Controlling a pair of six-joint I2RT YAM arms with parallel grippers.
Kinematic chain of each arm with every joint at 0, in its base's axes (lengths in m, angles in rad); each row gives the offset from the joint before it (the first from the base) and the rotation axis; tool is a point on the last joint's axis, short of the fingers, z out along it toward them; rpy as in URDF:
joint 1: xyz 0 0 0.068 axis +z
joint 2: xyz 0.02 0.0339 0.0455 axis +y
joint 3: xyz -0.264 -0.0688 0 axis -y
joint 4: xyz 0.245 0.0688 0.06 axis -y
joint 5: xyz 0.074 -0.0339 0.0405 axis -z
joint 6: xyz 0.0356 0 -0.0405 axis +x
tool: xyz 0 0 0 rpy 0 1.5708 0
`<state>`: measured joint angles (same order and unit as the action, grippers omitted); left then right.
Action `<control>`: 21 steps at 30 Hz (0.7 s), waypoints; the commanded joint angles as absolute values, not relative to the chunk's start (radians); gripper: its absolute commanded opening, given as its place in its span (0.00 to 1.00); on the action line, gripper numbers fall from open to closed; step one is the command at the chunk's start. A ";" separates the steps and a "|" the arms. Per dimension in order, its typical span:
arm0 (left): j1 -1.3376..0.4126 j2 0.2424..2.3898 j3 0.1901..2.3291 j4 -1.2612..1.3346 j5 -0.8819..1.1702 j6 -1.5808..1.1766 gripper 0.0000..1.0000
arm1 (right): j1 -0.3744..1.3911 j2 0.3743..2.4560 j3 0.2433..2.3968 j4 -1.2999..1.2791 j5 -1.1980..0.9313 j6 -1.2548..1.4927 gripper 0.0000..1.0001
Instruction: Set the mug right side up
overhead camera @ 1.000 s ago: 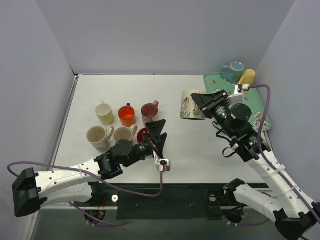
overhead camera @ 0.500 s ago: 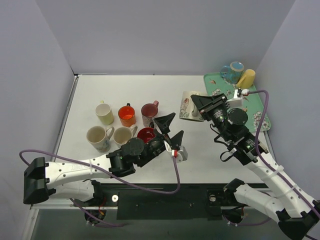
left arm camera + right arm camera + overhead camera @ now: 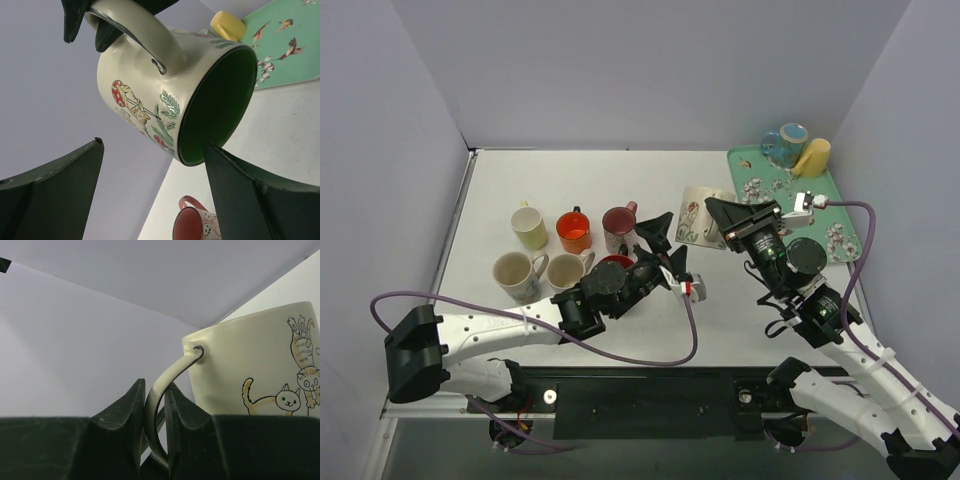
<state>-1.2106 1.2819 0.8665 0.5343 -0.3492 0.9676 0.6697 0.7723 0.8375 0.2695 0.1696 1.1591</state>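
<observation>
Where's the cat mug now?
The cat mug is right of centre in the top view, its handle in the right gripper, between the left gripper and the green tray.

Overhead wide view, wrist close-ups share mug [image 3: 698,218]

Cream cat-print mug [image 3: 131,72], green inside, tipped sideways

We see white tubular links on our left arm [image 3: 490,325] and right arm [image 3: 880,365], joined by round black motor housings. A purple cable [image 3: 694,328] trails the left, another purple lead [image 3: 865,240] the right. Our jaws are near-black, pointed wedges.
</observation>
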 commanded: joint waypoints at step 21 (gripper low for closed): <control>-1.097 1.390 0.994 0.568 -0.235 1.069 0.33 | 0.704 0.641 0.735 0.575 0.238 1.273 0.00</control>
<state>-1.1423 1.4048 0.9565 0.5522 -0.2222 1.0767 0.6945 0.7086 0.7094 0.3752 0.2379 1.2648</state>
